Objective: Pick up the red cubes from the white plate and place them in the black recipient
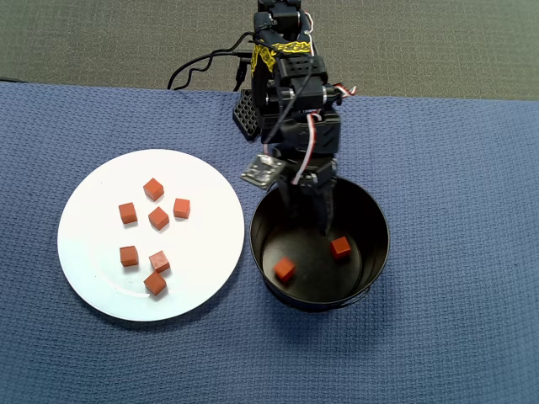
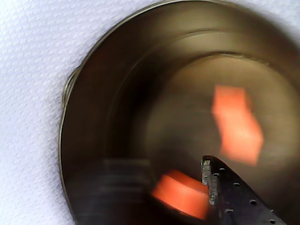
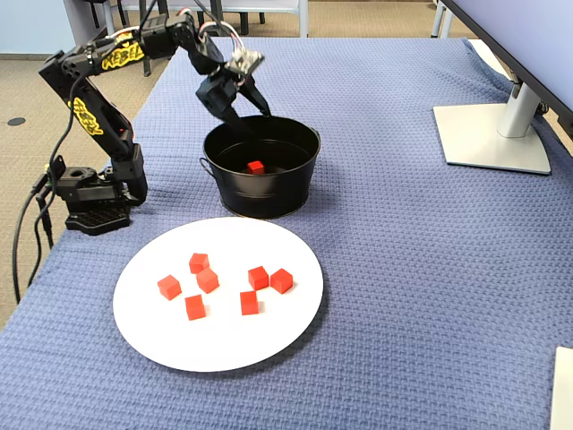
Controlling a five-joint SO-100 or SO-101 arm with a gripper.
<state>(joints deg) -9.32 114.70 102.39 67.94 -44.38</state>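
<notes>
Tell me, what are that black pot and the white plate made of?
The black pot looks like painted metal: thin straight walls, a shiny reflective inside, a wire handle. The white plate seems glazed ceramic or glossy plastic; its smooth surface shows soft highlights, but the look can't settle which.

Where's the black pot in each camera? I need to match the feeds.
Overhead view: black pot sits right of centre, beside the white plate.
Wrist view: pot fills the picture, seen from above.
Fixed view: pot sits upper centre, behind the plate.
Shared landmark: red cubes lying inside it.
</notes>
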